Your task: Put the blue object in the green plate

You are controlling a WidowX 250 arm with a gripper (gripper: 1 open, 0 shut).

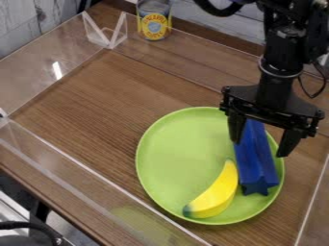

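Where the claw [265, 135] straddles, the blue object [257, 159] lies.

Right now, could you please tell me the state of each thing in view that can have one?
gripper: open, pointing down, its fingers either side of the blue object's far end.
blue object: lying flat on the green plate, not lifted.
green plate: flat on the table, holding the blue object and the banana.
banana: lying on the plate, beside the blue object.
can: upright at the back of the table.
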